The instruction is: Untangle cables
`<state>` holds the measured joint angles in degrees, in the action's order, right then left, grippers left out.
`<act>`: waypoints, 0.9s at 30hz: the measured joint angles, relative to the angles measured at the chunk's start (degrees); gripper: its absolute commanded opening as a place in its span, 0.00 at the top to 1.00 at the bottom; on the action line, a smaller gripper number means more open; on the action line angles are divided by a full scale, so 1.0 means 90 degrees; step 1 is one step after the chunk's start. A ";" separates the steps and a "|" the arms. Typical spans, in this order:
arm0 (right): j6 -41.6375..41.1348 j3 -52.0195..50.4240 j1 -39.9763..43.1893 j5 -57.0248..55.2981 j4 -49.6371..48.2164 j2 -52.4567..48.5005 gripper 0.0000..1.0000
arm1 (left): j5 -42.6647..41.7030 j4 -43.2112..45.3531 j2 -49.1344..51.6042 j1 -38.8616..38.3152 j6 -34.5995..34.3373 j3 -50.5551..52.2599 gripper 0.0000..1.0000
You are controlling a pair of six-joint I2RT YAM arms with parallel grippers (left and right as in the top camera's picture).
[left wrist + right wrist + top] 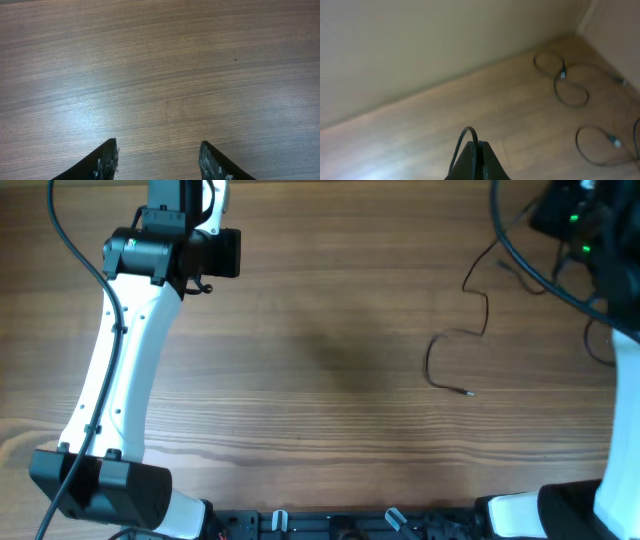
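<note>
Black cord (468, 129) arches just above our right gripper's (476, 146) tips, pinched between pressed-together jaws; other cables (570, 90) lie well ahead. Our left gripper (159, 147) gapes, empty. We judge separation underway: next, pull clear.

Two robot arms, the left (120, 370) and the right (628, 420), stand at one worktop (330, 330). The overhead view shows several thin cable (484, 320) stretches. The right wrist view shows three cable loops (554, 89) and two clear plug ends (562, 75). How many separate cords these make cannot be told.
</note>
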<state>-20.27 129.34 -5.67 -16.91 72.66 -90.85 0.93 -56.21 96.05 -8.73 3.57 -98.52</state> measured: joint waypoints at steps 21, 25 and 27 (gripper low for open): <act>0.0408 0.2147 0.2203 -0.0170 0.1195 0.0049 0.96 | 0.0000 0.0109 0.0000 0.0000 0.0000 0.0000 0.45; 0.0389 0.2147 0.3320 -0.0187 0.1190 0.0049 0.96 | -0.0002 0.0121 0.0000 -0.0002 0.0000 0.0000 0.45; 0.0374 0.2147 0.3866 -0.0202 0.1188 0.0049 0.96 | -0.0024 0.0121 0.0000 -0.0002 0.0000 0.0000 0.45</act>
<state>-16.91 148.66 29.12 -18.72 83.35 -90.41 0.71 -55.11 96.05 -8.75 3.57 -98.52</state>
